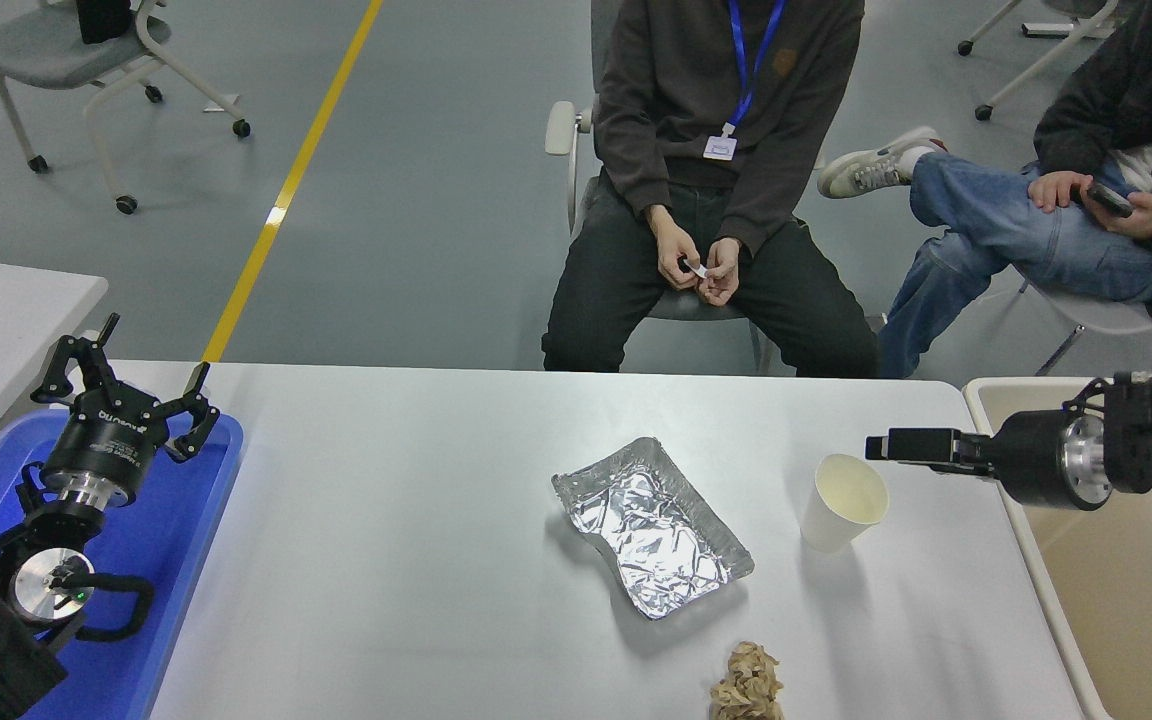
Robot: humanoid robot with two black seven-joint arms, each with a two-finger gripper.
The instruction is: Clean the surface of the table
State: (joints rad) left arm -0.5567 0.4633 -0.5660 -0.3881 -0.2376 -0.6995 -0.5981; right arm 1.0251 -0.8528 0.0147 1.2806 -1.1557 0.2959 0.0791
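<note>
Three things lie on your table surface [416,560]: a foil tray [651,527] at centre, a paper cup [843,500] at its 3 o'clock, a crumpled wad [747,683] at 6. Your right claw [878,446] hovers just beside the cup's rim; it is empty, but you cannot tell whether it is open or closed. Your left claw [126,378] sits released over the blue tray [186,540] at 9 o'clock.

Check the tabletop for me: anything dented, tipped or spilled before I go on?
The foil tray is crumpled, its near-left rim bent inward. A crumpled brown paper wad lies at the table surface's near edge. The paper cup stands upright and I see no spill.
</note>
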